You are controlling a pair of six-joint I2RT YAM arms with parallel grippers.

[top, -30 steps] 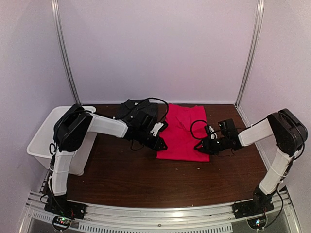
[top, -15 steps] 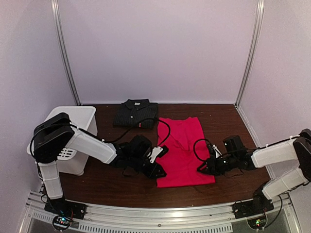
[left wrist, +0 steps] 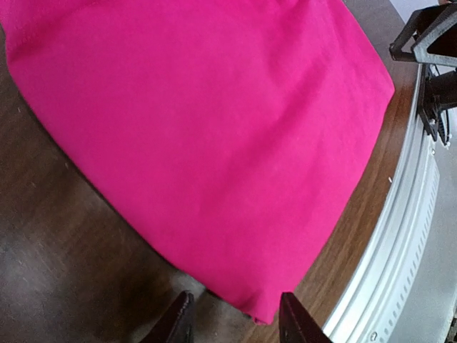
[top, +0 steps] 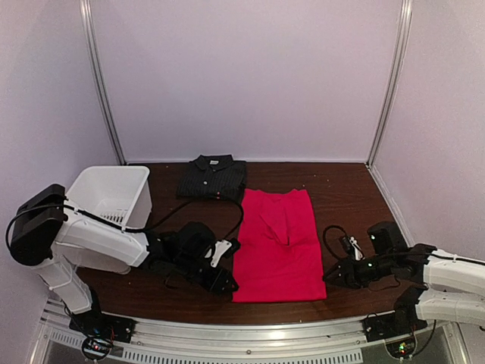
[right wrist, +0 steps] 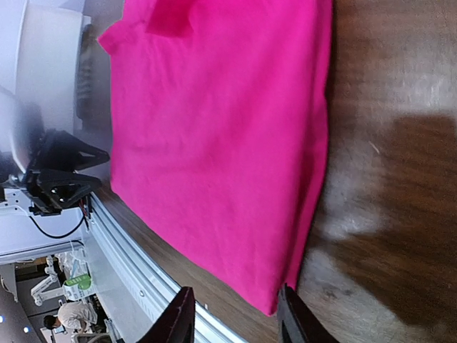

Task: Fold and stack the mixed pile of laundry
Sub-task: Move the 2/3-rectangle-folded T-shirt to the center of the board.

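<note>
Currently: red T-shirt (top: 274,243), long flat rectangle, bench (top: 348,189) centre toward 6 o'clock; charcoal pinstriped shirt (top: 213,177), folded, at 11 o'clock. Left hand (top: 226,283) and right hand (top: 331,276) spread at red hem corners.

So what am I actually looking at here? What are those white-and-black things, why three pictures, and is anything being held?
Those are two robot arms, bolted at the near edge of a brown table. The wide picture comes from a fixed camera above and behind them. The other two come from a small camera on each wrist, so the dark prongs at the bottom are that arm's own fingers.

On the table a red T-shirt lies spread flat. A folded dark pinstriped shirt lies behind it and a white bin stands at the left.

The left gripper and the right gripper each sit at a near corner of the red T-shirt. Their fingers stand apart with the corner between them, so neither looks clamped on it.
</note>
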